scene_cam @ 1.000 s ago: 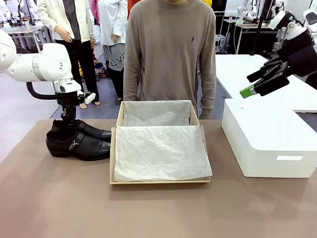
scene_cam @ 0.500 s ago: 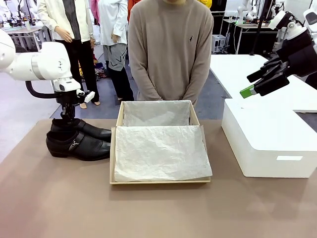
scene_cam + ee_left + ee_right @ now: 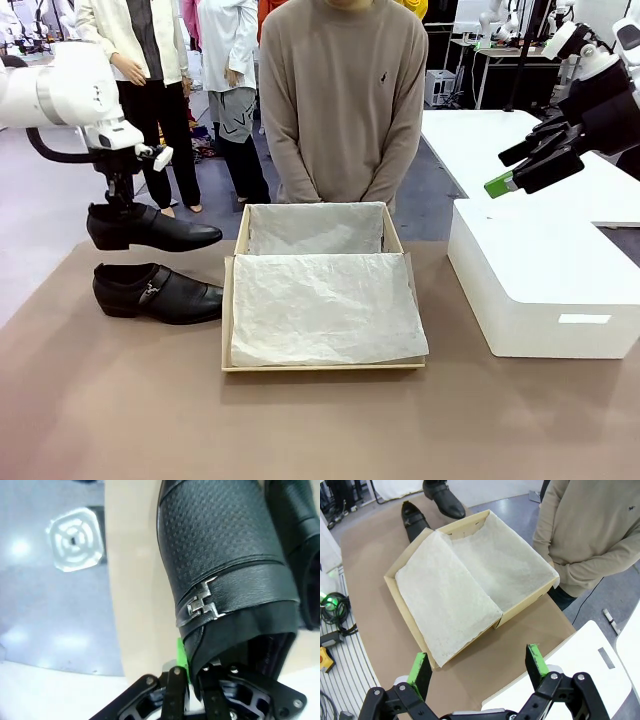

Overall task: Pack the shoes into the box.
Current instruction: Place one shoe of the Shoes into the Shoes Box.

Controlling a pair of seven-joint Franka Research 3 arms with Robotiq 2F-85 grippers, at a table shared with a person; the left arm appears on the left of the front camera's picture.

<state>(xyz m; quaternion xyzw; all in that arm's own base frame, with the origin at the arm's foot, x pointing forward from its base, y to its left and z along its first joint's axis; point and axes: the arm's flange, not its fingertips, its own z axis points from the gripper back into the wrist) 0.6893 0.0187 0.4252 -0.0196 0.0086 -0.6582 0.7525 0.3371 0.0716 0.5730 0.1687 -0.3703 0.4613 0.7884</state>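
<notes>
Shoe (image 3: 150,228) hangs clamped in left jaws.

White box (image 3: 545,290) at frame right on brown table (image 3: 300,430). Person in tan sweater (image 3: 345,100) top centre. Floor grate (image 3: 75,540) upper left in left wrist view.

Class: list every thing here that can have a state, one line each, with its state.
Left pincer, shut on the raised shoe.
Raised shoe, held clear of the table.
Second shoe, upright on the table.
Box, open, tissue-lined, no shoe inside.
White box, closed.
Right pincer, open, empty.
</notes>
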